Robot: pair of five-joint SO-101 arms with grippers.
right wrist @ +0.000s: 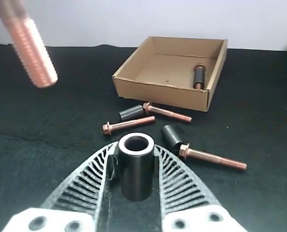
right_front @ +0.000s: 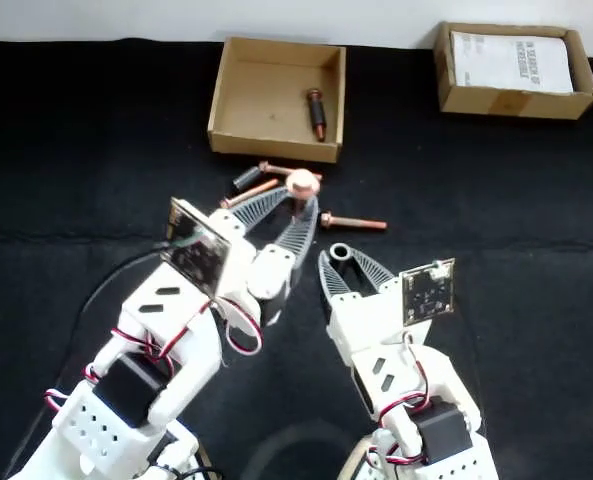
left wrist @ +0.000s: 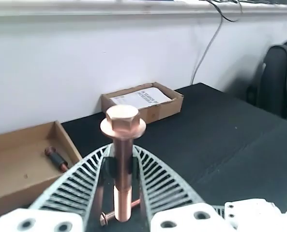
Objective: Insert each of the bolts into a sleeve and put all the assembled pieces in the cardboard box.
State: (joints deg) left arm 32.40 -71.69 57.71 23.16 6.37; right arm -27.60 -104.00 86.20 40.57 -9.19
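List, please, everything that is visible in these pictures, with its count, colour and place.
cardboard box: 1, brown, open, at the far side of the table
assembled piece: 1, copper bolt in a dark sleeve, lying inside the cardboard box
loose bolts: 3, copper, lying on the table in front of the cardboard box
loose sleeves: 2, dark grey, among the loose bolts
held bolt: 1, copper, upright with head up, in the left tool
held sleeve: 1, dark grey, upright, in the right tool
second box: 1, brown, far right
paper: 1, white, printed, inside the second box
table: 1, black cover
left tool: 1, white, shut on the held bolt
right tool: 1, white, shut on the held sleeve
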